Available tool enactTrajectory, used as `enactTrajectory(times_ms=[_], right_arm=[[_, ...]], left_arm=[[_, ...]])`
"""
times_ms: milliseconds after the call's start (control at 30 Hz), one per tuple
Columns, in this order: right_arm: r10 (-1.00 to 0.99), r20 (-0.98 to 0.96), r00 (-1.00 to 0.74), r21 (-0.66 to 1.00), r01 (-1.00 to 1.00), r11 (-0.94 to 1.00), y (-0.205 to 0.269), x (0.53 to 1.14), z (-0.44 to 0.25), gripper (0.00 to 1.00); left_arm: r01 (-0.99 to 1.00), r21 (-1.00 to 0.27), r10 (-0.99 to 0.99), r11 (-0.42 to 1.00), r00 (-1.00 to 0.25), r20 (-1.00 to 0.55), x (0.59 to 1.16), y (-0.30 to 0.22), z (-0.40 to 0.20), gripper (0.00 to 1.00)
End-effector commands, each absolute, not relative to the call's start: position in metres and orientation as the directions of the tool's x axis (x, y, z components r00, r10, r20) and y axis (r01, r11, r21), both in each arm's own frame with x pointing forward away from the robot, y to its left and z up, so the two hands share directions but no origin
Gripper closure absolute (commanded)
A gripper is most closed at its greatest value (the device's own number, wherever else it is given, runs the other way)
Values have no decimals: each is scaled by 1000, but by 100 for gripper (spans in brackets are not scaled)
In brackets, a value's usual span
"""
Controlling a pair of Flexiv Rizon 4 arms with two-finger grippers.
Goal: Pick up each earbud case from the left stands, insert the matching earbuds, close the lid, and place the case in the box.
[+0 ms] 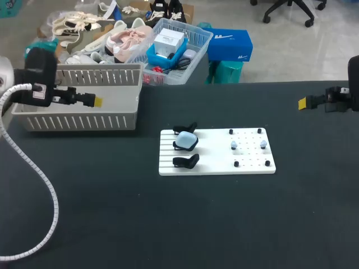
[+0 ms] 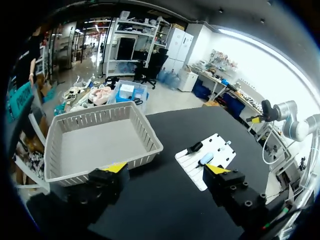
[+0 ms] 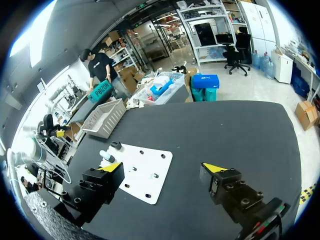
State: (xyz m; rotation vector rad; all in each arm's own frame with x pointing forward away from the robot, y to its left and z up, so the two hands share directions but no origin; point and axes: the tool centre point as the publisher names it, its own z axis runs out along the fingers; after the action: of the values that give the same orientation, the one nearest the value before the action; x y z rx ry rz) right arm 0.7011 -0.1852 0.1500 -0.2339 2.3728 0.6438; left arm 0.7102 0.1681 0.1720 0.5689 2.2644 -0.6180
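Seizing the light-blue earbud case (image 1: 186,139) off-centre is the chief hazard here. Its rounded shell sits on the middle of three black stands (image 1: 185,162) at the left end of the white board (image 1: 213,162), and a skewed pinch would likely let it slip, tip, or drag against the empty stands just beside it. The board appears to lie loose on the dark surface (image 1: 168,224), so a sideways push could shift it and spoil the line to the two small earbuds (image 1: 234,145) seated at its right end; these may also roll away if nudged. The left arm (image 1: 39,84) hangs slanted downward beside the slotted basket (image 1: 78,120), pointing toward the middle, its jaws spread wide with nothing between them; a straight descent from there could clip the basket's wall. The right arm (image 1: 342,98) is held at the far right edge, well apart from the board, its jaws likewise wide apart and empty.
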Motion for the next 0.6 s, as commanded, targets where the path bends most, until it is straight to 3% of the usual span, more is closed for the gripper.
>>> enactTrajectory(times_ms=[33,133,267,600], right_arm=[[-1,-643,-766,389,-327,861,-186,701,149,0],[-1,-643,-766,389,-327,861,-186,701,149,0],[-1,-643,-766,389,-327,861,-186,701,149,0],[-1,-643,-766,389,-327,861,-186,701,149,0]], left_arm=[[742,-266,295,615,-529,-795,719,165,167,0],[781,-319,311,537,-535,-786,722,158,169,0],[843,-297,376,448,-479,-793,726,148,176,0],[959,-155,515,237,-260,-817,744,128,183,0]])
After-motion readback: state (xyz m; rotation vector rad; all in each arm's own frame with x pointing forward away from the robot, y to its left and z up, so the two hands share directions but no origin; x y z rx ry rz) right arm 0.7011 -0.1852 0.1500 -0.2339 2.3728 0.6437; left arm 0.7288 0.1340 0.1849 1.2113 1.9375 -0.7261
